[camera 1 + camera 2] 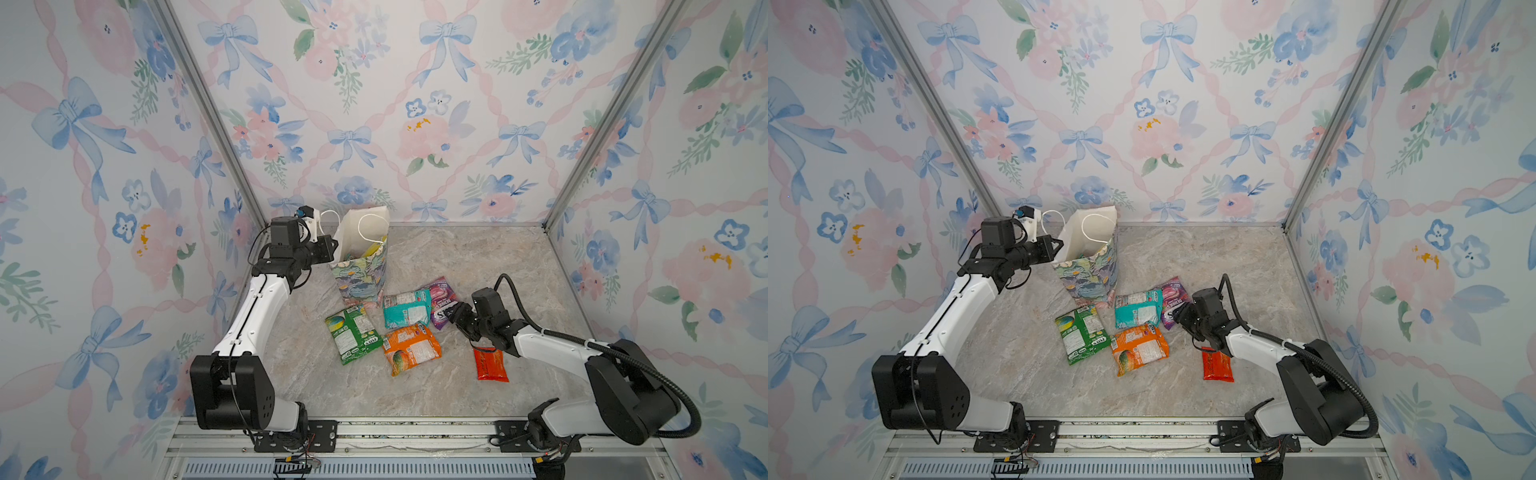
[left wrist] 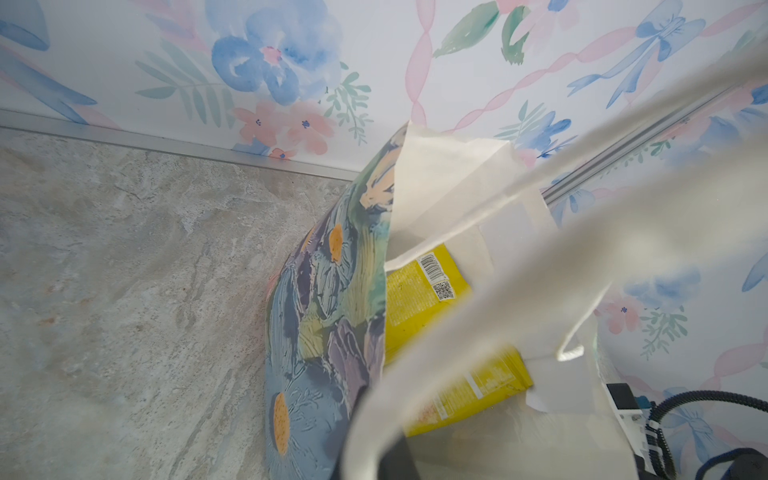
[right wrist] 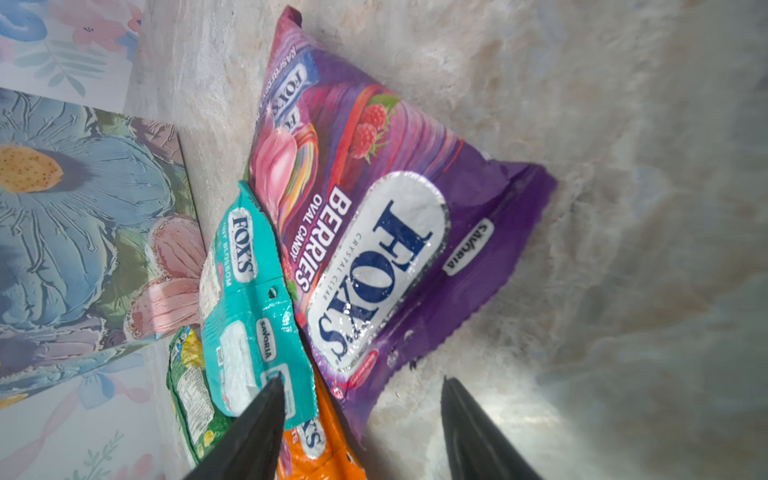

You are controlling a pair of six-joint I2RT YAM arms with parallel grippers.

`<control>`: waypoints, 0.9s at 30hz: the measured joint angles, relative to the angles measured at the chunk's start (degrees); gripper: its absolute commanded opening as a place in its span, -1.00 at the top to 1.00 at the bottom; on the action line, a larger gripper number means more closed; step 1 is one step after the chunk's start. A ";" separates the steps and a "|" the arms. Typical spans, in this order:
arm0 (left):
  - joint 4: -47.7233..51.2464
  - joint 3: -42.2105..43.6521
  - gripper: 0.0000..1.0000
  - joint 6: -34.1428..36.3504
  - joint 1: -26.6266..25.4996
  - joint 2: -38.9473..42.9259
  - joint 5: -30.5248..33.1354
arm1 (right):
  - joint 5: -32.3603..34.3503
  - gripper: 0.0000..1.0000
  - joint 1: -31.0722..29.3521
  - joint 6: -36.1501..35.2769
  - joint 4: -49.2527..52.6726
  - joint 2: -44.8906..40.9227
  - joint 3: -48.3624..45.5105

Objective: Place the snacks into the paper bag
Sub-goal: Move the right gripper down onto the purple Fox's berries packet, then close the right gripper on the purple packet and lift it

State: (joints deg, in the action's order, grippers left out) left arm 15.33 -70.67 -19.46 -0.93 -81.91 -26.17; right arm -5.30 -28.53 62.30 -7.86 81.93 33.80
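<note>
right claw spread astride purple pouch corner: nip it alone, clear of teal pouch. left claw clenched, probably on bag rim.

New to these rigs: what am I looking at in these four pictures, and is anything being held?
Two robot arms with two-finger grippers stand at a marble table. Two pictures look down from overhead; the other two come from cameras on the wrists. A purple pouch, teal pouch, green pouch, orange pouch and red pouch lie on the table beside a floral paper bag, which holds a yellow pouch. The left gripper is shut, apparently pinching the bag's edge. The right gripper has open jaws at the purple pouch's corner, holding nothing.
</note>
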 measured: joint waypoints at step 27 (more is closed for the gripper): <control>0.00 0.00 1.00 0.00 0.00 0.00 -0.04 | 8.31 0.64 0.74 5.55 -9.55 10.99 2.49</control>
State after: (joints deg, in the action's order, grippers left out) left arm 15.33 -70.67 -19.46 -0.93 -81.91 -26.22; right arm 3.01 -27.79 67.85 -17.41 92.92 36.29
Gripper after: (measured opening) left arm 0.048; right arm 0.227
